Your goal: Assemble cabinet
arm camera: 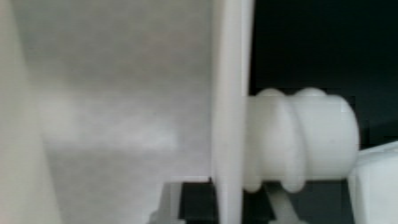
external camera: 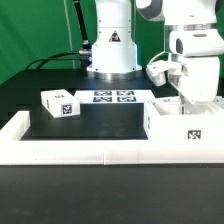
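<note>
At three o'clock in the exterior view, the Panda's gripper [external camera: 190, 100] hangs just above the open top of the cabinet body [external camera: 185, 130], the large white box that sits with its marker facing the camera. The box stands against the border rail [external camera: 90, 152], probably so the rail braces it while parts are fitted.

The wrist view shows a thin panel [arm camera: 228, 100] edge-on and upright, with a broad white face [arm camera: 107, 110] close beside it and a ribbed peg [arm camera: 294, 135] touching the panel's far side. That suggests work on a wall or door of the body. The hand is nearly shut, clamped on the panel.

At nine o'clock a small tagged block [external camera: 60, 103] lies tilted on the black table [external camera: 110, 122], well apart from the body and seemingly waiting its turn. The marker board [external camera: 113, 97] lies flat at twelve o'clock, near the arm's base. The assembly looks to be at an early or middle stage, and the risk ahead appears to be a thin panel slipping out of line.
</note>
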Controlling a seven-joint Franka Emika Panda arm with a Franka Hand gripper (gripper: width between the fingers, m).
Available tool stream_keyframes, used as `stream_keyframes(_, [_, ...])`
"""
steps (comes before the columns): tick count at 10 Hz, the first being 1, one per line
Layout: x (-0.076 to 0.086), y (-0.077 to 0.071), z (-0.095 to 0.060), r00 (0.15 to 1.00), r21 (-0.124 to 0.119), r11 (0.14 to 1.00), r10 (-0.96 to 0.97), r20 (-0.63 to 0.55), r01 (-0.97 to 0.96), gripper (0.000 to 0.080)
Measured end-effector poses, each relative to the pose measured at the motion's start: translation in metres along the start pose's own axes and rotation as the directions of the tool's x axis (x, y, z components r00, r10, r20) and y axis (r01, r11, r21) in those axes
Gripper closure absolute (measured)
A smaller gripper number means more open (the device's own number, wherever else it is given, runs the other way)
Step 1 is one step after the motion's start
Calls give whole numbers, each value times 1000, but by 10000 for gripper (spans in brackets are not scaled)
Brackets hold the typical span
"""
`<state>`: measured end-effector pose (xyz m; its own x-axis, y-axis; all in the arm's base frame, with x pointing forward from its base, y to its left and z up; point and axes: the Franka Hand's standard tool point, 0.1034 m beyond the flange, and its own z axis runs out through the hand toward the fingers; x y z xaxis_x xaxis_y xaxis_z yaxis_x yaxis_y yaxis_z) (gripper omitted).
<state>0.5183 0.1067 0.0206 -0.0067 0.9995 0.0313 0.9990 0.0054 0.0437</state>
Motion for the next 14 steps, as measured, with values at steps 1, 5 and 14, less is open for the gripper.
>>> stream_keyframes(1, [0, 0, 0, 1000, 1, 1000, 0, 0, 0, 764])
stream_keyframes(5, [1, -2, -13, 1000, -41, 999, 29, -10, -29, 449])
stream_keyframes(14, [68, -81, -37, 939, -84, 938, 326, -109, -335, 2])
